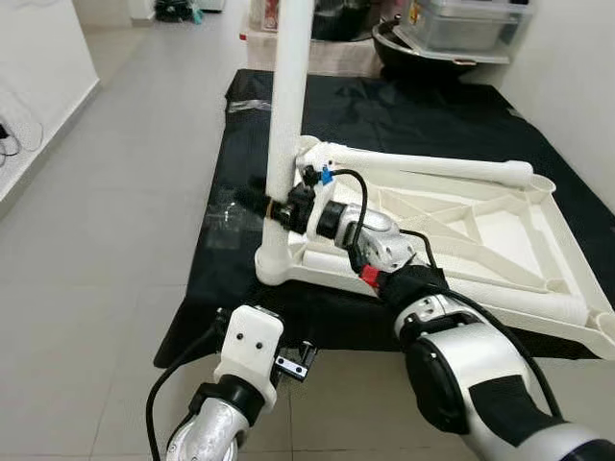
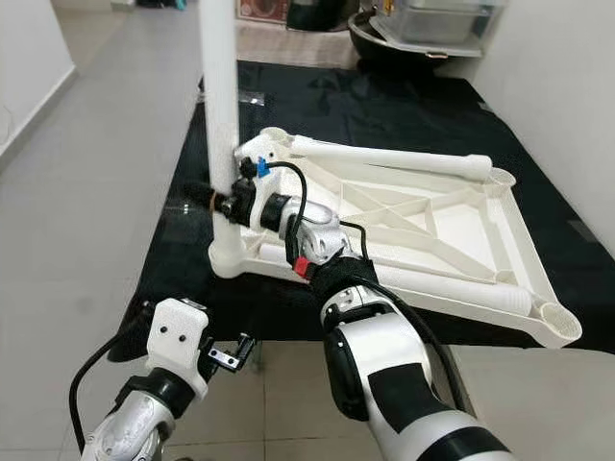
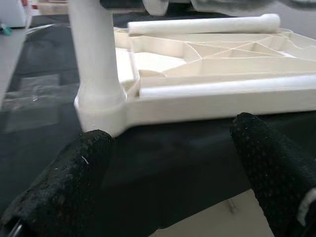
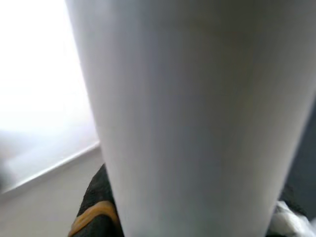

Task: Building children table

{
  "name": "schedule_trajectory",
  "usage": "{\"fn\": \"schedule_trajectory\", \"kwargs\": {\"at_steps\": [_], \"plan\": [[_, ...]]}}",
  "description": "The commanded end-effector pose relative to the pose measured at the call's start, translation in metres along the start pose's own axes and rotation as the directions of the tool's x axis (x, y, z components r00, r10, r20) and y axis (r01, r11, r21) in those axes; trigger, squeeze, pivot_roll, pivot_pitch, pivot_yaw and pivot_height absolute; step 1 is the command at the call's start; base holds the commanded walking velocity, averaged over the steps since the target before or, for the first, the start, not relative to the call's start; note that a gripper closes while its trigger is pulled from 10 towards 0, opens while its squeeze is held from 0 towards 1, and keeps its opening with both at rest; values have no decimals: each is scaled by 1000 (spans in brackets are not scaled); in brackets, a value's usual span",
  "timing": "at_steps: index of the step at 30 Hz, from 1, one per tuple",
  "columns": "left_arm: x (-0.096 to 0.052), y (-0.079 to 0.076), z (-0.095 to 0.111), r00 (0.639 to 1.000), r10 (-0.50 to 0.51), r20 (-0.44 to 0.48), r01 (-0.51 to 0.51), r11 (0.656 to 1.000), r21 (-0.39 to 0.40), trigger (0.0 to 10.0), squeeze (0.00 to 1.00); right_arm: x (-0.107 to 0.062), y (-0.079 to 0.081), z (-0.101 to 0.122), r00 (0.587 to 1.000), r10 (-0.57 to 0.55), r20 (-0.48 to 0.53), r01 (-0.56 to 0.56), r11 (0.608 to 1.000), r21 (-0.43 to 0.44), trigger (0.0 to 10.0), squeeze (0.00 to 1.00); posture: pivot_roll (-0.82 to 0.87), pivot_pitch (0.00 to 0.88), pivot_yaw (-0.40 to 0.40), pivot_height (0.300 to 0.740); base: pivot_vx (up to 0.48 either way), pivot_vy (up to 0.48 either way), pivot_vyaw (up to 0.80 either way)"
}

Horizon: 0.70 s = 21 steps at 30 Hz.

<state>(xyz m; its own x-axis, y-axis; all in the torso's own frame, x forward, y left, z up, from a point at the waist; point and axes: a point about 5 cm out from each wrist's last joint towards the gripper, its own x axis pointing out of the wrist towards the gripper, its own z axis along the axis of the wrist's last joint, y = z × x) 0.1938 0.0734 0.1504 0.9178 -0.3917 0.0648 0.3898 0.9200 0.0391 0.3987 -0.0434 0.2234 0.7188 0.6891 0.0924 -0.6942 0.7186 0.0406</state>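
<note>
Black cloth over raised table, upturned tabletop (image 1: 500, 230) on it. Right gripper (image 1: 274, 206) clamped on leg (image 1: 286, 115), axis vertical, seated in near corner socket. Left gripper (image 3: 173, 163), fingers apart, hovers just short of that corner, idle.

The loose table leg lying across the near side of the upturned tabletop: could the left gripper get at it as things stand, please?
Probably yes. The left gripper is open and faces the loose leg across the black cloth, with nothing between them; the right gripper is off to the side on the upright leg.
</note>
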Motion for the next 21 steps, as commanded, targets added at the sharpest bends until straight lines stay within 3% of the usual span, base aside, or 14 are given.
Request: {"fn": "schedule_trajectory", "kwargs": {"at_steps": [1, 2, 3, 4, 5, 6, 7, 9, 12, 15, 16, 18, 19, 21], "plan": [[-1, -1, -4, 1000, -1, -15, 1, 1000, -4, 10000, 0, -7, -19, -7, 979, -196, -54, 196, 980, 10, 0, 0, 113, 73, -112, 740, 0, 0, 0], [-1, -1, -4, 1000, -1, -15, 1, 1000, -4, 10000, 0, -7, -19, -7, 979, -196, -54, 196, 980, 10, 0, 0, 113, 73, -112, 740, 0, 0, 0], [-1, -1, -4, 1000, -2, -15, 2, 1000, -3, 10000, 0, -21, -44, -10, 843, -533, -70, 533, 846, -15, 0, 0, 108, 72, -107, 740, 0, 0, 0], [-1, -1, -4, 1000, -3, -15, 3, 1000, -3, 10000, 0, -28, -52, -12, 756, -651, -71, 651, 759, -28, 0, 0, 107, 72, -107, 740, 0, 0, 0], [-1, -1, -4, 1000, -3, -15, 3, 1000, -3, 10000, 0, -28, -52, -12, 756, -651, -71, 651, 759, -28, 0, 0, 107, 72, -107, 740, 0, 0, 0], [-1, -1, -4, 1000, -3, -15, 3, 1000, -3, 10000, 0, -34, -57, -15, 689, -721, -79, 722, 692, -10, 0, 0, 107, 72, -107, 740, 0, 0, 0], [-1, -1, -4, 1000, -3, -15, 3, 1000, -3, 10000, 0, -34, -57, -15, 689, -721, -79, 722, 692, -10, 0, 0, 107, 72, -107, 740, 0, 0, 0], [-1, -1, -4, 1000, -2, -14, 2, 1000, -2, 10000, 0, -41, -58, -23, 564, -821, -91, 826, 563, 29, 0, 0, 114, 82, -111, 740, 0, 0, 0], [0, 0, -3, 1000, -1, -13, 1, 1000, -2, 10000, 0, -40, -50, -30, 484, -868, -111, 875, 480, 62, 0, 0, 111, 85, -111, 740, 0, 0, 0], [0, 0, -3, 1000, -1, -14, 1, 1000, -2, 10000, 0, -33, -39, -29, 521, -848, -97, 852, 510, 116, 0, 0, 109, 87, -108, 740, 0, 0, 0], [0, 0, -3, 1000, -2, -14, 2, 1000, -2, 10000, 0, -28, -34, -26, 559, -826, -72, 825, 546, 149, 10000, 380, 107, 90, -107, 740, 0, 0, 0], [0, 0, -3, 1000, -3, -14, 3, 1000, -3, 10000, 0, -23, -29, -22, 602, -797, -48, 791, 587, 176, 10000, 380, 107, 90, -107, 740, 0, 0, 0], [0, -1, -3, 1000, -3, -14, 3, 1000, -3, 10000, 0, -20, -27, -15, 633, -775, 9, 763, 625, 168, 10000, 1000, 106, 91, -109, 740, 0, 0, 0], [0, -1, -3, 1000, -2, -14, 2, 1000, -4, 10000, 0, -18, -26, -6, 661, -746, 77, 732, 664, 149, 10000, 1000, 107, 93, -110, 740, 0, 0, 0]]}}
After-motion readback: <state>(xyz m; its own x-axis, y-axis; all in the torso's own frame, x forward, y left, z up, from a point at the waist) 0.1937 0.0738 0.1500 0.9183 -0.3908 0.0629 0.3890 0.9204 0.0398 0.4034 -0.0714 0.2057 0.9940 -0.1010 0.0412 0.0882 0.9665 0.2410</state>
